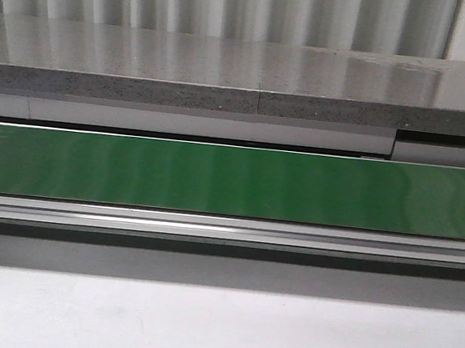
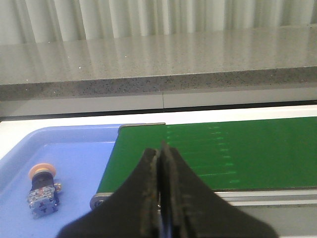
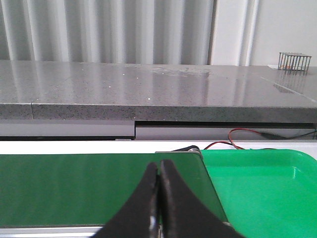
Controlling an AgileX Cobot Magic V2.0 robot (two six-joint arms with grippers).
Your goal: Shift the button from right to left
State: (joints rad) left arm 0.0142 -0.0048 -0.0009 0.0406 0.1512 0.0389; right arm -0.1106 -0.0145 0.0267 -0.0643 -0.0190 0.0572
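Left gripper [image 2: 159,163]: fingers pressed together, holding nothing, poised over green belt [image 2: 218,153]. Right gripper [image 3: 159,186]: likewise closed and empty. Button [image 2: 41,191]: lying in blue tray [image 2: 79,144] beyond the belt's left end, apparently delivered.

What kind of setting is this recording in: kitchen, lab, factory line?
Most likely a mock factory sorting station: a green conveyor belt runs between a blue tray holding an industrial push-button and a green tray, under a grey stone counter.
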